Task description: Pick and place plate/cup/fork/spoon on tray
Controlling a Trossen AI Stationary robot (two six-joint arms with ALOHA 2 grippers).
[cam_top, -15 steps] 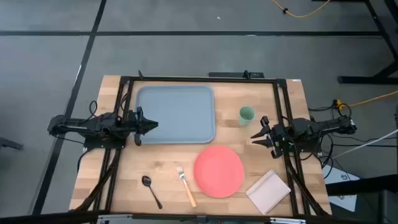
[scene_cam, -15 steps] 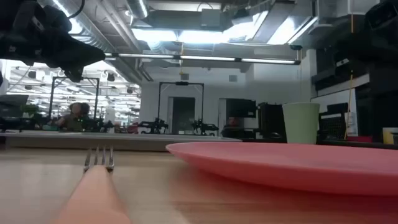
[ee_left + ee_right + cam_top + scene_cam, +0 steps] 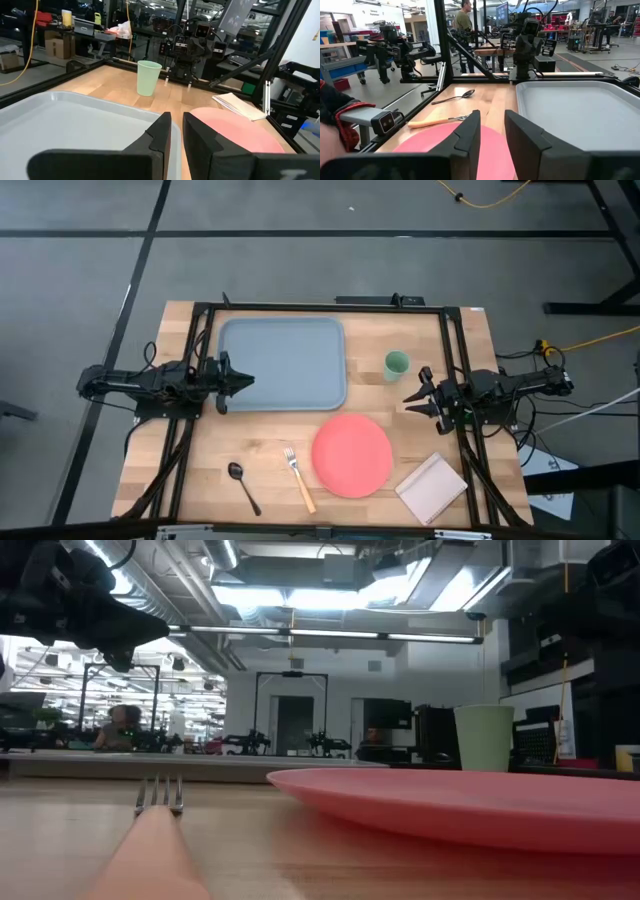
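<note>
Nothing looks placed yet. On the tabletop the grey-blue tray lies bare at about 11 o'clock. The pink plate rests toward 5 o'clock, the green cup stands at 1 o'clock just beside the tray, and the fork and the dark spoon lie at 6 and 7 o'clock. The left gripper hovers at the tray's edge, fingers a narrow gap apart; the right gripper waits near the cup, fingers apart, empty. All four pieces remain.
</note>
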